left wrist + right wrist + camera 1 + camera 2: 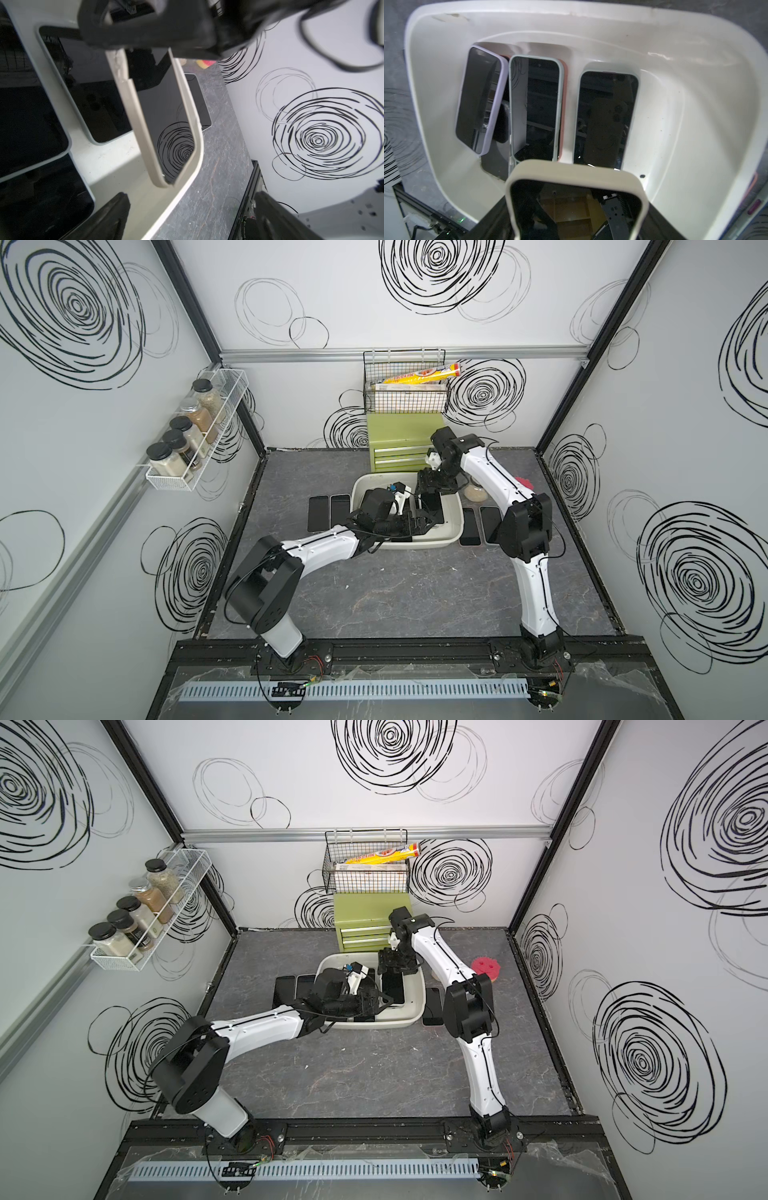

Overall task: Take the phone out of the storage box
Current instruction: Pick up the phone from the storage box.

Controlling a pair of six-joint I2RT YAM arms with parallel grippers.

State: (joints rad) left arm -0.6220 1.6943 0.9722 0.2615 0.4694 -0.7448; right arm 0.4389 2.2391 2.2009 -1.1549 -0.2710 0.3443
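Note:
The off-white storage box point(452, 509) point(417, 986) sits mid-table. My right gripper point(430, 488) point(392, 965) point(577, 220) hangs over it, shut on a phone point(575, 176) in a beige case, lifted and tilted above the box floor. The same phone point(164, 116) shows in the left wrist view, with the right gripper point(145, 31) clamped on its far end. More than three other phones lie in the box, among them lilac-cased point(477, 99), grey-green-cased point(535, 108) and pale-cased point(606, 118) ones. My left gripper point(419, 523) point(191, 218) is open over the box's front part, holding nothing.
Two phones point(328, 512) lie on the table left of the box and two point(478, 526) right of it. Behind it stand a green drawer chest point(399, 435) under a black wire basket point(405, 381), a jar point(476, 491) and a red sponge point(486, 965).

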